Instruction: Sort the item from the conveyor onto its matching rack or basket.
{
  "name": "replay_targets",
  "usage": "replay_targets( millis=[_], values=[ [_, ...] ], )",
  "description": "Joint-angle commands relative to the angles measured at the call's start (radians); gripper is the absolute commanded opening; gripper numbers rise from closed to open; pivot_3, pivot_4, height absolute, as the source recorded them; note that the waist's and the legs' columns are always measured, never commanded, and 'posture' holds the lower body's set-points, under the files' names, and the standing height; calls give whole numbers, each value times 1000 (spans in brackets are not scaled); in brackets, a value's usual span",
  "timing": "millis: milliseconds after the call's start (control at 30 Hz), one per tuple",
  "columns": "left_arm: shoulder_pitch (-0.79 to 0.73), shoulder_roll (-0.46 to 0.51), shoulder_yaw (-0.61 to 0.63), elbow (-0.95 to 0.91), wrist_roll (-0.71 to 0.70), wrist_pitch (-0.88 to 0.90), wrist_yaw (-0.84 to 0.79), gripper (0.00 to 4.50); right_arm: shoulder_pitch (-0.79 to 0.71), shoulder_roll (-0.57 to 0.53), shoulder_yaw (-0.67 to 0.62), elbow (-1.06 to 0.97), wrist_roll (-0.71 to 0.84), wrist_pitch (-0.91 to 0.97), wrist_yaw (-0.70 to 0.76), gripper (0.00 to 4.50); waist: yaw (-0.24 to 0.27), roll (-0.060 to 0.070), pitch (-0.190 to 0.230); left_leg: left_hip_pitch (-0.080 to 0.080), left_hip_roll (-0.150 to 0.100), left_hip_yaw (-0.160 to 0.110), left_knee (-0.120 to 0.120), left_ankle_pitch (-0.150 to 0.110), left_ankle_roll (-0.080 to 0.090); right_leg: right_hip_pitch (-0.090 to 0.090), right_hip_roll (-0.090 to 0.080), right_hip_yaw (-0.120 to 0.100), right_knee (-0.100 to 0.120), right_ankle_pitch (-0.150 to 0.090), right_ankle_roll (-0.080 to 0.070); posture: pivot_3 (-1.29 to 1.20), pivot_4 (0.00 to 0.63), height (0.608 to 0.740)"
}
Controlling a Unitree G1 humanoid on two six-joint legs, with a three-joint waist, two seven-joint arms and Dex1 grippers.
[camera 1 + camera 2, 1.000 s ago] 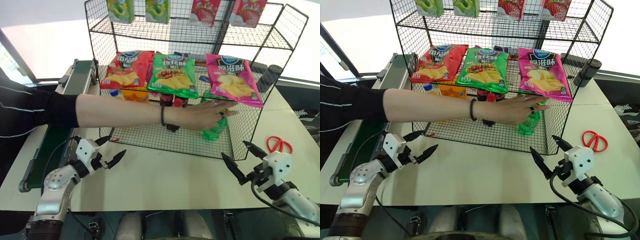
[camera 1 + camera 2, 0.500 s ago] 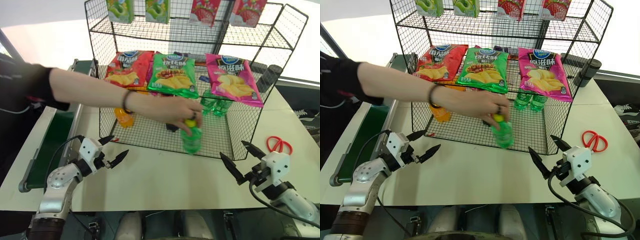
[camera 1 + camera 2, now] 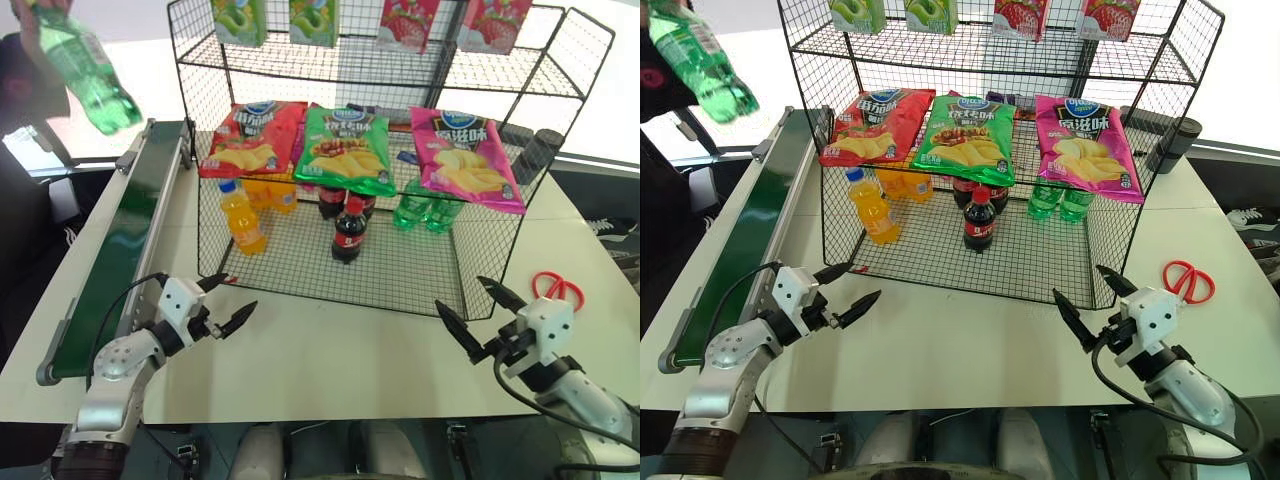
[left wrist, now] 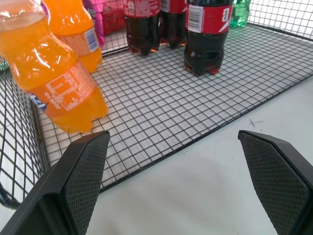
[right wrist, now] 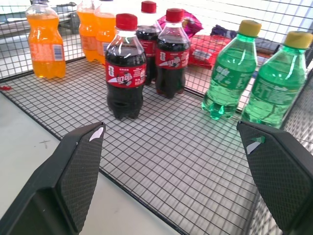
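Green bottle (image 3: 88,75): a person's hand (image 3: 30,8) is gripping it tilted, high above the conveyor's (image 3: 120,240) far end, well away from both pincers.
Left gripper (image 3: 228,301): fingers are standing wide, holding nothing, hovering over the white table (image 3: 330,350) just in front of the rack (image 3: 340,285), with the conveyor at its outer side.
Right gripper (image 3: 470,318): fingers are standing wide and empty, sitting near the rack's front right corner, red scissors (image 3: 556,290) lying beyond it.
Rack floor: orange bottle (image 4: 51,83) and cola bottle (image 5: 125,66) are standing just ahead of the fingers.
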Motion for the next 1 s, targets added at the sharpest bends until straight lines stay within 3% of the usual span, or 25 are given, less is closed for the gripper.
replay_targets(
  millis=[33, 233, 533, 767, 1000],
  values=[
    [0, 16, 39, -66, -27, 44, 24, 4500, -9, -7, 2, -24, 2, 3, -4, 4478, 0, 0, 0, 0, 0, 0, 0, 0, 0, 0, 0, 0, 0, 0, 0, 0, 150, 740],
    [0, 52, 103, -135, -117, 212, 45, 4500, -38, -11, 20, -14, -2, 15, 5, 4478, 0, 0, 0, 0, 0, 0, 0, 0, 0, 0, -1, 0, 0, 0, 0, 0, 150, 740],
    [-19, -13, 308, -98, -227, 210, 170, 4500, -96, -24, 63, -20, 13, 53, 30, 4478, -1, 0, 0, 0, 0, 0, 0, 0, 0, 0, 0, 0, 0, 0, 0, 0, 150, 740],
    [-109, -54, 403, 65, -116, 107, 393, 4500, -137, -14, 133, -45, 5, 101, 26, 4478, 1, -2, -1, 0, -1, 0, 0, 0, 0, 0, 1, 0, 0, 1, 2, 0, 150, 740],
    [-175, -83, 416, 175, -39, 27, 548, 4500, -179, 11, 235, -90, -30, 133, -14, 4478, 0, -4, -2, 0, 0, 0, 0, 0, 0, 0, 1, 0, 0, 2, 3, 0, 150, 740]
  ],
)
